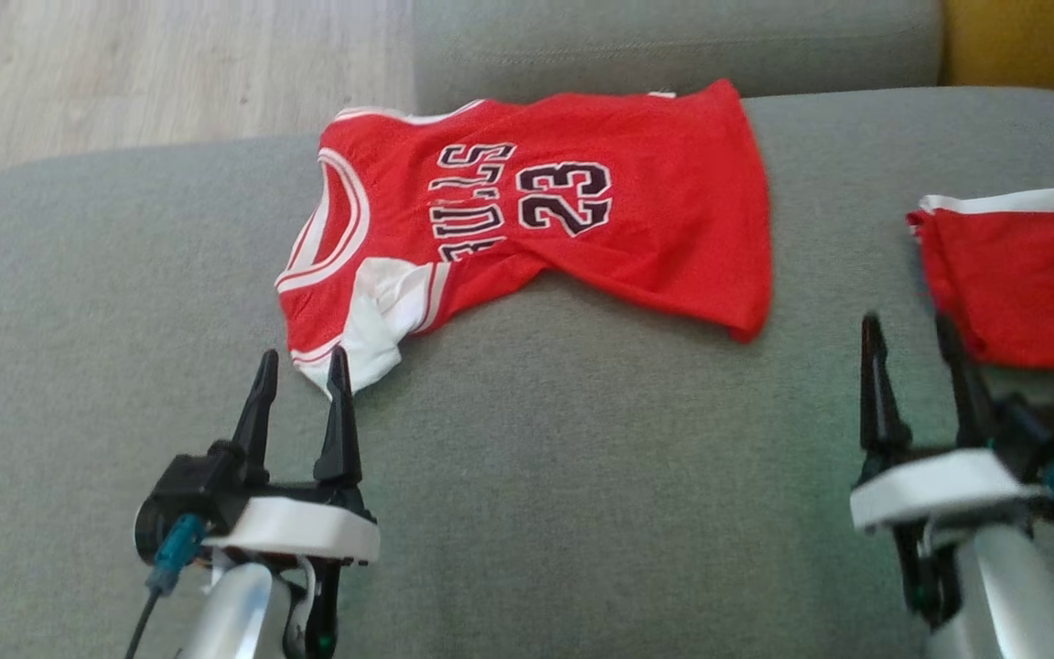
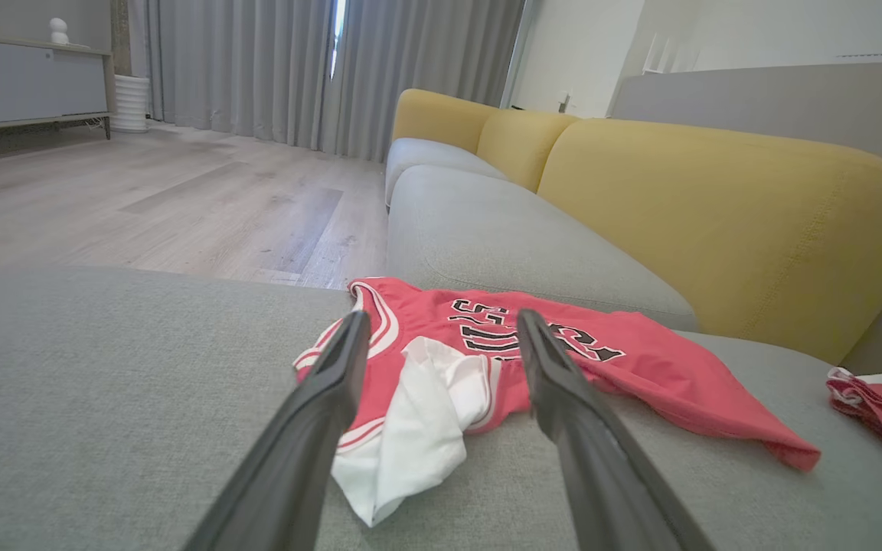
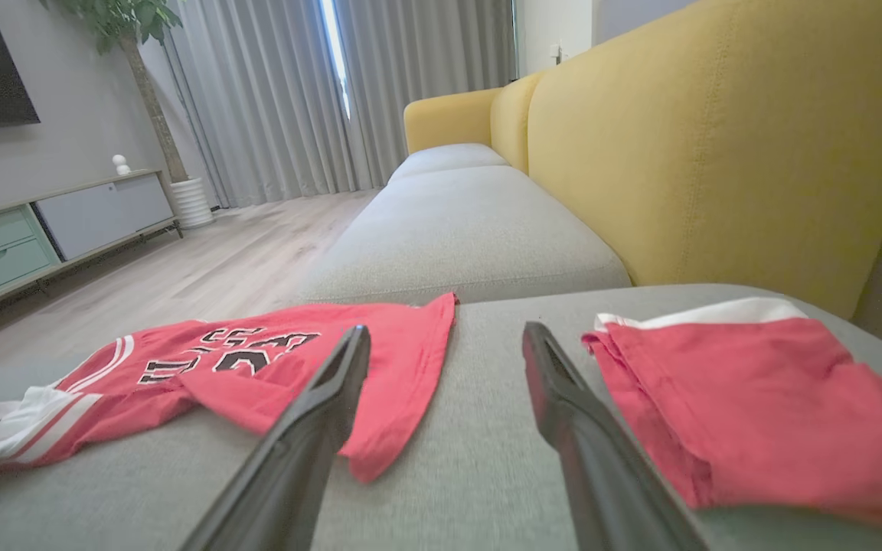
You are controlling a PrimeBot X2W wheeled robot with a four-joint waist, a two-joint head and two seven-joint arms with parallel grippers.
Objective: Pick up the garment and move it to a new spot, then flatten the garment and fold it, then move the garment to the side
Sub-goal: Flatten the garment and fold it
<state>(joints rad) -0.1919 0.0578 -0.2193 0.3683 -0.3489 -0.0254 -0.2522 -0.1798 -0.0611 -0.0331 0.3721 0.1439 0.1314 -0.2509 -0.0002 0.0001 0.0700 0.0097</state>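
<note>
- My left claw [image 1: 302,357] hovers low over the grey sofa seat [image 1: 582,476], fingers spread wide and empty, tips close to the bunched white sleeve of the red jersey [image 1: 564,210].
- My right claw [image 1: 908,322] also stands open and empty, well apart from the left and just beside a second red garment [image 1: 1021,275] with a white band along its far edge.
- The jersey, marked "BULLS 23", lies rumpled across the middle of the seat, collar toward my left, hem toward my right.
- Beyond it I see another grey cushion [image 1: 673,46], a yellow backrest [image 1: 1030,41] at far right and wood floor [image 1: 170,64] at far left.
</note>
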